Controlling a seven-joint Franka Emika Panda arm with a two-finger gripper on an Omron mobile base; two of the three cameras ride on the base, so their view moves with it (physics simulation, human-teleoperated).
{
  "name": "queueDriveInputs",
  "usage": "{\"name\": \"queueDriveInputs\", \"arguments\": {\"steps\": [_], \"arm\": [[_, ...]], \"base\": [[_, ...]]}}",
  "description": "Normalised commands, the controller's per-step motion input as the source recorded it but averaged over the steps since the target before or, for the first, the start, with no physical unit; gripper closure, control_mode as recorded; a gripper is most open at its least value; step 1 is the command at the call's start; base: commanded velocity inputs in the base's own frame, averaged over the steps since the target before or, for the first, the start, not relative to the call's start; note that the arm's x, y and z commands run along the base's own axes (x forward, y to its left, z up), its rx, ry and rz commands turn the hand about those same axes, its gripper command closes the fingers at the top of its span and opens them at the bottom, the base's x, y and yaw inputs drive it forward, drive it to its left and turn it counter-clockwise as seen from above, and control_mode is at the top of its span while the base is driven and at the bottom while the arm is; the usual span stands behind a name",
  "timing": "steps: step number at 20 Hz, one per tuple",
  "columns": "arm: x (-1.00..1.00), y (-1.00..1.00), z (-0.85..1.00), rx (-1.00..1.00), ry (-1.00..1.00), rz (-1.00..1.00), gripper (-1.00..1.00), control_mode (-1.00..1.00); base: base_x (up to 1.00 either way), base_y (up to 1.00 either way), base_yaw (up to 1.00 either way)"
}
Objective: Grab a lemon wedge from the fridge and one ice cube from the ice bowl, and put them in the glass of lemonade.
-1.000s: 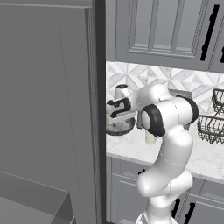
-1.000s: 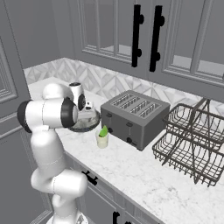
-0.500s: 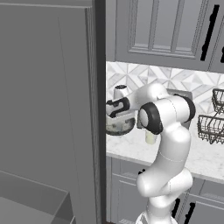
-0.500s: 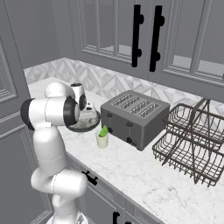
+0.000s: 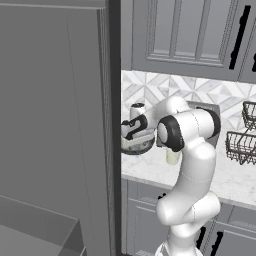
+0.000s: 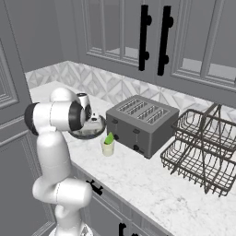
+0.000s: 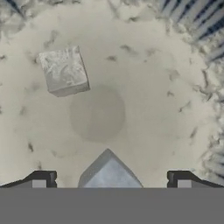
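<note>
The fridge [image 5: 55,125] stands as a tall dark grey slab on the left of the left base view, with the marble counter [image 6: 152,184] running off to its right under light grey wall cabinets [image 6: 138,41] with black handles. On the counter sit a wire dish rack [image 6: 203,152] and, just beside it, a boxy grey toaster [image 6: 140,122]. The ice bowl [image 6: 90,131] rests near the toaster's front corner, and the white arm bends down over it so that the gripper [image 7: 109,181] hangs inside the bowl. From the hand view, its two dark fingertips [image 7: 41,180] are spread wide, with the corner of one ice cube [image 7: 109,173] rising in the gap between them, not touched by either; a second ice cube [image 7: 63,71] lies apart on the speckled bowl floor. The glass of lemonade [image 6: 108,146] stands just beside the bowl, and the green lemon wedge [image 6: 109,138] pokes up from its rim.
</note>
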Motion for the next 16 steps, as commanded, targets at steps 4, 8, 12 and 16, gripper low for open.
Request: {"name": "queueDriveInputs", "arguments": {"steps": [4,8,12,16], "arm": [[0.00,0.00,-0.35,0.00,0.00,0.00,-1.00,-1.00],[-0.05,0.00,-0.18,0.00,0.00,0.00,-1.00,-1.00],[-0.28,-0.07,0.00,0.00,0.00,0.00,-1.00,-1.00],[-0.17,-0.06,-0.03,0.00,0.00,0.00,-1.00,-1.00]], "base": [[0.00,0.00,0.00],[0.00,0.00,0.00],[0.00,0.00,0.00],[0.00,0.00,0.00]]}}
